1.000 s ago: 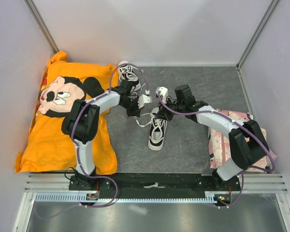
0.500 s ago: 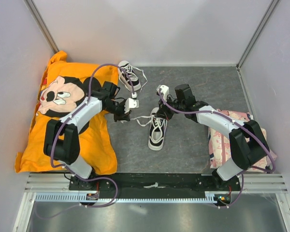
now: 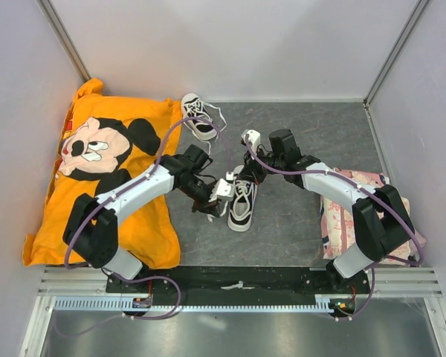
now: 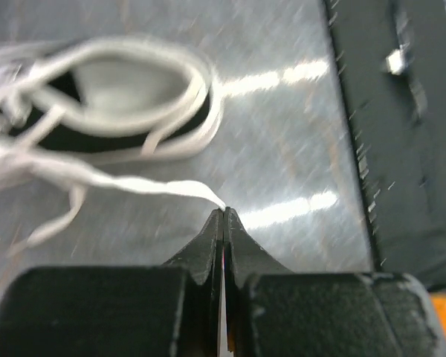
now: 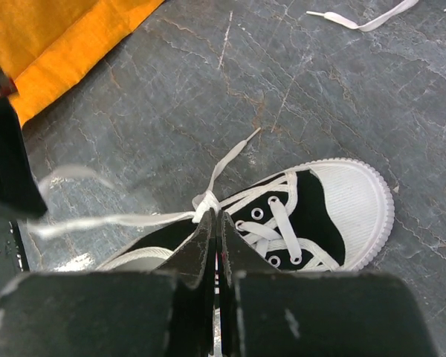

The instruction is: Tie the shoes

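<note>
The left gripper (image 4: pixel 224 213) is pinching a limp, slippy lace (image 4: pixel 126 181) short of its tip; the right gripper (image 5: pixel 216 217) is seemingly clamping lace over the shoe (image 5: pixel 349 201).

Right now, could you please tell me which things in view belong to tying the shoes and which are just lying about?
Part of the job: near sneaker; its white laces, pinched by the shut left gripper and right gripper; far sneaker.
Lying about: orange Mickey Mouse cloth; pink patterned cloth.
</note>
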`<state>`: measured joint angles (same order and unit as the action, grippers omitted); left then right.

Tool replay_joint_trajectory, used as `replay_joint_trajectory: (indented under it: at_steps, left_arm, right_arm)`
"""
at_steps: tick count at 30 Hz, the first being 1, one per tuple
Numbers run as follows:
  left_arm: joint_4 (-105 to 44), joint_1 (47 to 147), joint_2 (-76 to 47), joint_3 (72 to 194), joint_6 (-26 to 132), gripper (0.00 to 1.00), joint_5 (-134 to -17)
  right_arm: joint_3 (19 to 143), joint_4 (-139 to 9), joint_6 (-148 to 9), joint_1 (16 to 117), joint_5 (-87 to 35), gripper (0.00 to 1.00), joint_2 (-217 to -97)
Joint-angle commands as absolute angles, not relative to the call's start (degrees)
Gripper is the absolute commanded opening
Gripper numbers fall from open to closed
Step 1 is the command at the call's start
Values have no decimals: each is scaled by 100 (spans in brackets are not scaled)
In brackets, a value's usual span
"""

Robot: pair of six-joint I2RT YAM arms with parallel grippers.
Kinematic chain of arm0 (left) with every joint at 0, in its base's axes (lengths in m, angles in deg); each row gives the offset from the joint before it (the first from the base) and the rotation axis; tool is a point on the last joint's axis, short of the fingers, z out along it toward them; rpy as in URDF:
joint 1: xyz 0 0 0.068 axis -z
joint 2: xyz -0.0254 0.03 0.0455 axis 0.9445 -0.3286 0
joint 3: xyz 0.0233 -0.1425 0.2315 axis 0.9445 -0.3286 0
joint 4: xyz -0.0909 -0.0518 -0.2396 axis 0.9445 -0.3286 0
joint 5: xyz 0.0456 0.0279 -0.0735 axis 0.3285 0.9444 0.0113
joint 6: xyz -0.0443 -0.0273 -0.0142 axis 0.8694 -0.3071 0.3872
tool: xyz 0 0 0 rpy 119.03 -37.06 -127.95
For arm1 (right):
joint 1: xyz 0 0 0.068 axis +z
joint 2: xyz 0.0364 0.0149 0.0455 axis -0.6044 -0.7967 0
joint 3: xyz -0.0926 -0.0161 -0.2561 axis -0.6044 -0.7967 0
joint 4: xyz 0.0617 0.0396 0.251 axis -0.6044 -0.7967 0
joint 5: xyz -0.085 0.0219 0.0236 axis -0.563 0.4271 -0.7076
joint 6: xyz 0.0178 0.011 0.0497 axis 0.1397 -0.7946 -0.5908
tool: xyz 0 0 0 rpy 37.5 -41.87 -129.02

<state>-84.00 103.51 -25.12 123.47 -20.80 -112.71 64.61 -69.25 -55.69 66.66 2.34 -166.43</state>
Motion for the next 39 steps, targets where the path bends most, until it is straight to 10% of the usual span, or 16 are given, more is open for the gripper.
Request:
replay_joint_trajectory:
  at_steps: [1,16,30,39]
  left_arm:
    - [-7349,10772,-2829,12808,-728,2,-11933]
    - [-40,11502,-2934,11360,3905,2,-12243]
    - [1503,11652,-3260,10982,4909,4,-11626]
    - [-374,11521,-2629,10261,3021,49,-11379]
  right_arm:
    - [6612,-6691,-5640,6654,513,0,-16553]
    - [6506,-6516,-5807,6645,760,0,-16598]
    - [6471,-6506,-5948,6637,768,0,-16615]
    - [6410,-6559,-5931,6637,760,0,-16518]
